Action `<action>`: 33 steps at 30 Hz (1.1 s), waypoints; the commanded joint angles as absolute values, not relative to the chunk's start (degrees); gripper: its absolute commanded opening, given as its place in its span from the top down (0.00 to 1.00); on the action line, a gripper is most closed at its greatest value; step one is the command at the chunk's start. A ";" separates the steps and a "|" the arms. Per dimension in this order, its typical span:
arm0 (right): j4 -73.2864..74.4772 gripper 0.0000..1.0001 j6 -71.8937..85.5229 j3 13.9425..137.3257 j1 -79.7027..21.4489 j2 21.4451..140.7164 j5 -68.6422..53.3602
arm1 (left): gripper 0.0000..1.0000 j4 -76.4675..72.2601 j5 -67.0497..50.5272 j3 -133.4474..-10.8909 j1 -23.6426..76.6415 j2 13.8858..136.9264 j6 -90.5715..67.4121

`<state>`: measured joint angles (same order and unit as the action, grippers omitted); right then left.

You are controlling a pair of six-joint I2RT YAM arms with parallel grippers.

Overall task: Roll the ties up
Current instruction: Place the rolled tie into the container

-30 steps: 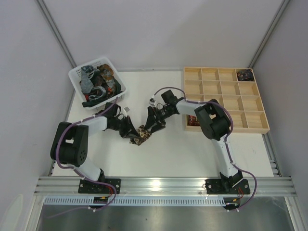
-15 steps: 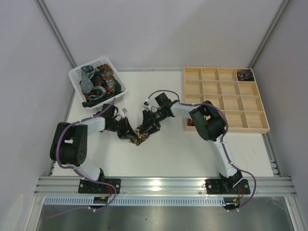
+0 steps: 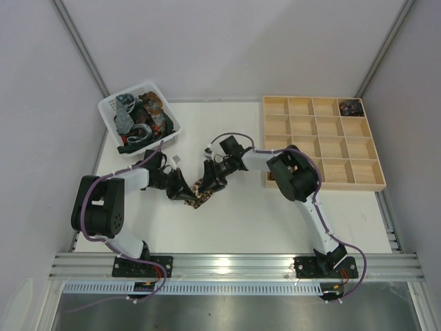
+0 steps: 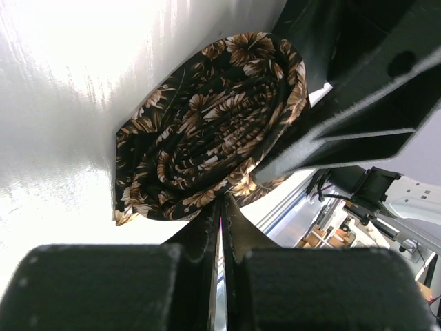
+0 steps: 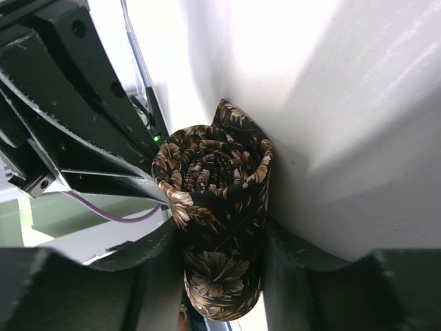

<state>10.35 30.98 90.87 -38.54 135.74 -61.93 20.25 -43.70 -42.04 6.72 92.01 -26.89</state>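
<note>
- The basket [image 3: 108, 109], upper left, holds heaped ties [image 3: 138, 118]. The tray [image 3: 324, 141], at right, has a dark roll [image 3: 351, 107] in its top-right compartment.
- The floral tie [image 3: 202, 193] sits rolled at centre frame. The left gripper [image 3: 189, 196] pinches its edge, and the right gripper [image 3: 209, 183] clamps its sides.
- Only the wrist views show its spiral.

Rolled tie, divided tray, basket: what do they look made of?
The rolled tie: woven fabric, maybe silk or polyester; slight sheen, soft layered folds, tan floral pattern on dark brown. The divided tray: pale, bare-looking wood; matte, thin partitions. The basket: likely white plastic; smooth, thin moulded rim.
</note>
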 commanded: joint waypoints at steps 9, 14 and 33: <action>13.87 1.00 31.20 92.98 -40.87 134.04 -53.97 | 0.91 18.37 -44.38 -42.36 6.06 90.36 -25.31; 27.30 1.00 24.28 98.78 -39.91 130.70 -45.56 | 0.80 20.47 -43.95 -45.52 6.06 83.61 -25.66; 58.00 1.00 17.50 121.20 -12.16 124.98 -36.30 | 0.75 15.74 -45.79 -43.07 6.06 79.80 -30.06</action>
<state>51.09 19.94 118.54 -16.43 129.12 -37.15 18.63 -43.72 -43.79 6.35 78.96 -29.58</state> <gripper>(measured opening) 0.425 0.253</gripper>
